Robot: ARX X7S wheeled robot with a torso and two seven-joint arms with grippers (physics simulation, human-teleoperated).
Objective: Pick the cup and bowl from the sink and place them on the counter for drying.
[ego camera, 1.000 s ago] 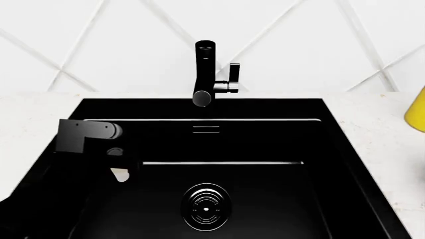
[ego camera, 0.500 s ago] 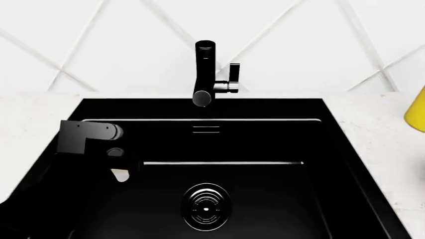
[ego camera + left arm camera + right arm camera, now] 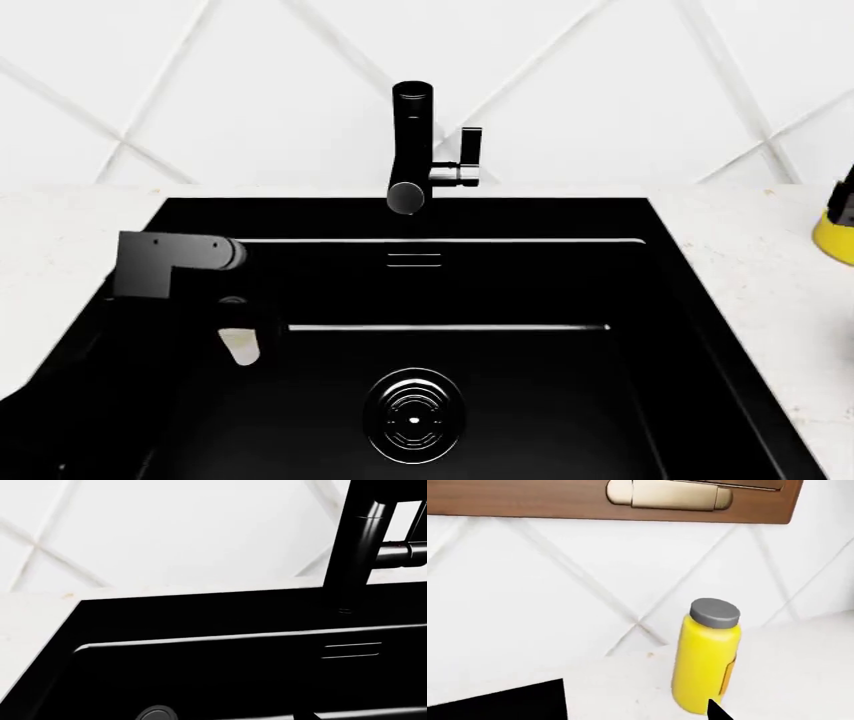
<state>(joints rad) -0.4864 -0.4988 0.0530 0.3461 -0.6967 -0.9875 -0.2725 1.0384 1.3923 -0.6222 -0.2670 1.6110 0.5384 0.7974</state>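
The black sink [image 3: 534, 290] fills the head view, with its faucet [image 3: 411, 150] behind and its ribbed drain [image 3: 415, 415] in the floor. My left gripper [image 3: 238, 325] is low at the sink's left side, black against the black basin. The small cream cup [image 3: 240, 347] sits at its tip and stays where it was. The cup's dark grey rim shows in the left wrist view [image 3: 157, 714]. The bowl is out of view. Of my right gripper only a black fingertip [image 3: 717, 711] shows, close to the yellow bottle [image 3: 707, 665] on the white counter [image 3: 747, 260].
The yellow bottle [image 3: 837, 235] stands at the right edge, partly behind my right gripper [image 3: 842, 195]. A white tiled wall [image 3: 601, 90] runs behind the faucet. A wooden cabinet with a brass handle [image 3: 667, 494] hangs above the bottle.
My left arm has risen slightly, and the cup has stayed where it was. A dark part of my right gripper has come into the head view in front of the yellow bottle.
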